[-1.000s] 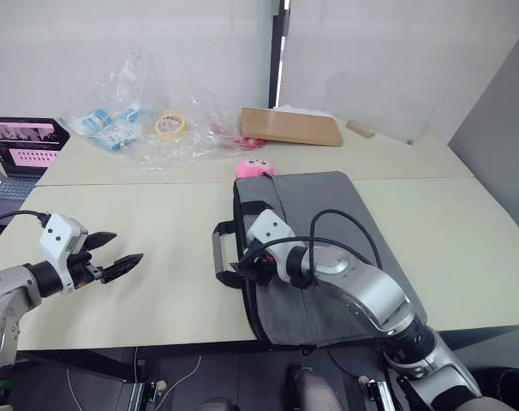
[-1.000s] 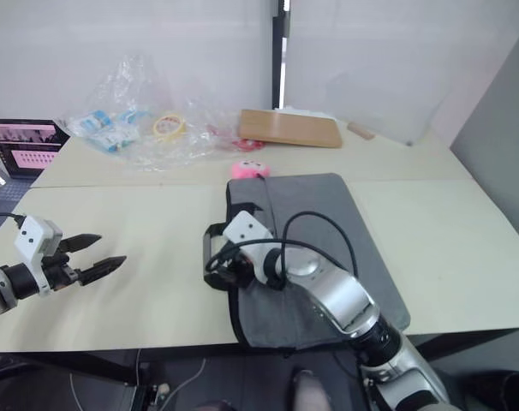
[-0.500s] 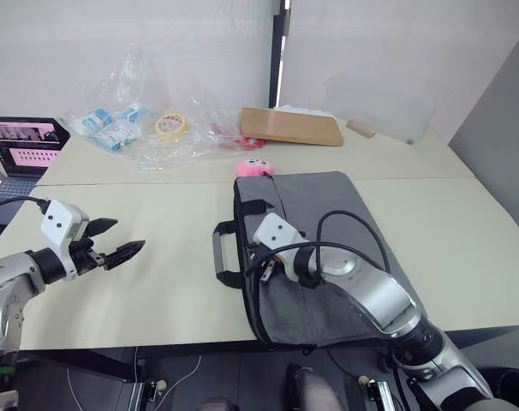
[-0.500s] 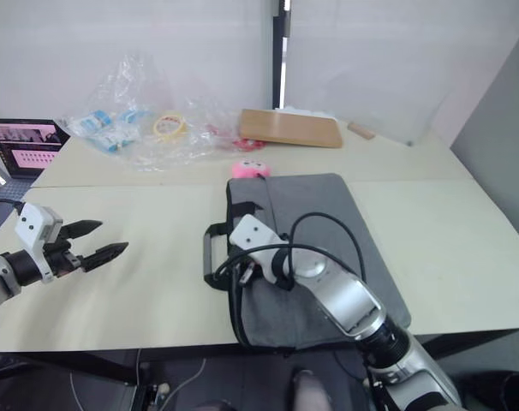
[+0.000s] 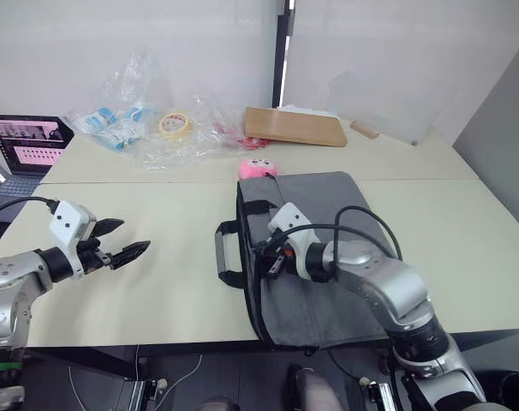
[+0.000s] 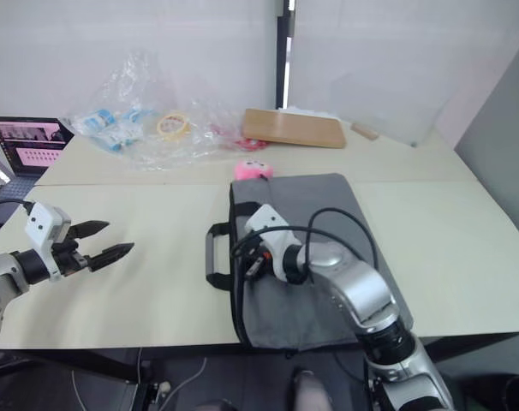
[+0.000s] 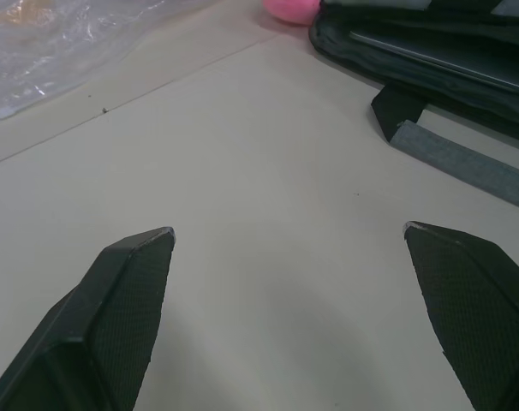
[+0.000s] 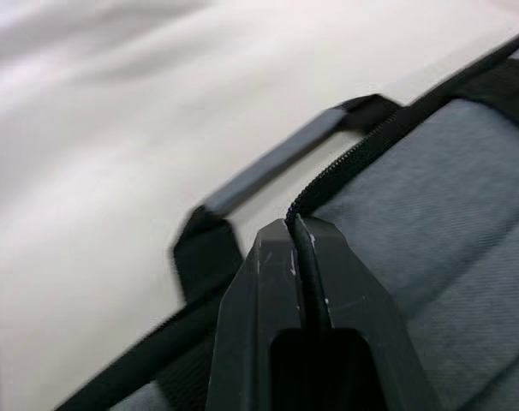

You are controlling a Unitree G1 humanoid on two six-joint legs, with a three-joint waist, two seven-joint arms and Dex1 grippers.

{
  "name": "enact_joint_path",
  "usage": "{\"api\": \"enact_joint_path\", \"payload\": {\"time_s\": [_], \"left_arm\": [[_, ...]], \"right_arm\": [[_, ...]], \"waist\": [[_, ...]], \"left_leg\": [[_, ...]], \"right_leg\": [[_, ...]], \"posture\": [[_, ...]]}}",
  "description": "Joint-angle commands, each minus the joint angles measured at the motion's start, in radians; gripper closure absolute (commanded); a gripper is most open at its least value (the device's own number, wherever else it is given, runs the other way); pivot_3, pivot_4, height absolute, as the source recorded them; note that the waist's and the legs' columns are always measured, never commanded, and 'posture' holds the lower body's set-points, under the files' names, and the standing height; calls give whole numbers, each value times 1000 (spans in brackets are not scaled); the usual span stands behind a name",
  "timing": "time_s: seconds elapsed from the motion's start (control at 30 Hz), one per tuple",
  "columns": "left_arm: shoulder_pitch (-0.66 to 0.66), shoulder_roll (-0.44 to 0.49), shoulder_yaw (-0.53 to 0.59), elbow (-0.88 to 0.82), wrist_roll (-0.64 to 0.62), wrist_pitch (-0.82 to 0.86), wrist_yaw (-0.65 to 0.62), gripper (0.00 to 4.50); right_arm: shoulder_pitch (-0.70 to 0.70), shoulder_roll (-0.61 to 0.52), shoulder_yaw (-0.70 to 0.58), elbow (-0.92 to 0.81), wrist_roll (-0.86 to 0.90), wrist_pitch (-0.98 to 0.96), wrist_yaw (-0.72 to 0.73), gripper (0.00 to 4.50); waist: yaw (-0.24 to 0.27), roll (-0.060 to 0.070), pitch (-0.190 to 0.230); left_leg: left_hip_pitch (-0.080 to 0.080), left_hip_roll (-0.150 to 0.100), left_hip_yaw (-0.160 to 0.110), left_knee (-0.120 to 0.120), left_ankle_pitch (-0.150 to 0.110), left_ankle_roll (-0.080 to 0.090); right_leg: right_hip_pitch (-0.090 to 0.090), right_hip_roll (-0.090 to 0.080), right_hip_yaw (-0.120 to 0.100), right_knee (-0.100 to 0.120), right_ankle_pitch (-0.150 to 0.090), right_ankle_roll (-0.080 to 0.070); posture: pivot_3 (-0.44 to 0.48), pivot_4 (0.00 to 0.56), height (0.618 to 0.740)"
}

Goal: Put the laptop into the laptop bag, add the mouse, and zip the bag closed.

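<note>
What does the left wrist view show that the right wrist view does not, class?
Left wrist view alone: the open left gripper above bare table, the round pink toy, crinkled clear plastic. Right wrist view alone: the right gripper shut at the black zipper. Both: the flat grey fabric laptop bag and a black strap handle.

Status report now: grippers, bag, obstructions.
Left gripper open, hovering over bare table. Right gripper shut on the zipper at the laptop bag edge, near the handles. Pink toy touching the bag's far corner, off the zipper line.
</note>
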Motion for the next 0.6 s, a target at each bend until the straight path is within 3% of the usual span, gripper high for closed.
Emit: {"api": "enact_joint_path", "payload": {"time_s": [0.03, 0.1, 0.33, 0.53, 0.6], "left_arm": [[-44, -10, -55, -36, 4, 30, -3, 0], [-81, -31, -78, -36, -9, 56, 6, 0], [-282, -109, -116, 10, -89, 248, 33, 0], [-469, -213, -186, 185, -60, 281, 37, 0], [-497, -231, -212, 240, -29, 243, 29, 0]], "right_arm": [[-53, -77, -32, -42, 181, 60, 211, 4454], [-64, -132, -25, -38, 224, 47, 299, 4454], [-78, -210, 24, -20, 254, 16, 401, 4454], [-56, -177, 56, 0, 173, -101, 348, 4454], [-50, -160, 60, 1, 162, -118, 334, 3853]], "waist": [[2, 0, 0], [4, 0, 0], [2, -1, -1], [9, -2, -1], [4, -2, -1]], "left_leg": [[0, 0, 0, 0, 0, 0], [-1, -1, -1, 0, 0, 0], [-1, 0, 0, 2, 0, 1], [-1, -1, -2, 5, 0, 1], [-1, -1, -2, 5, 0, 1]], "right_leg": [[0, 0, 0, 0, 0, 0], [0, 0, 0, -1, 0, 0], [1, 0, -1, 0, 0, 0], [4, -2, 0, 0, 1, 1], [4, -2, 0, 0, 1, 1]], "posture": [[0, 150, 740], [0, 150, 740], [0, 150, 740], [0, 150, 740], [0, 150, 740]]}}
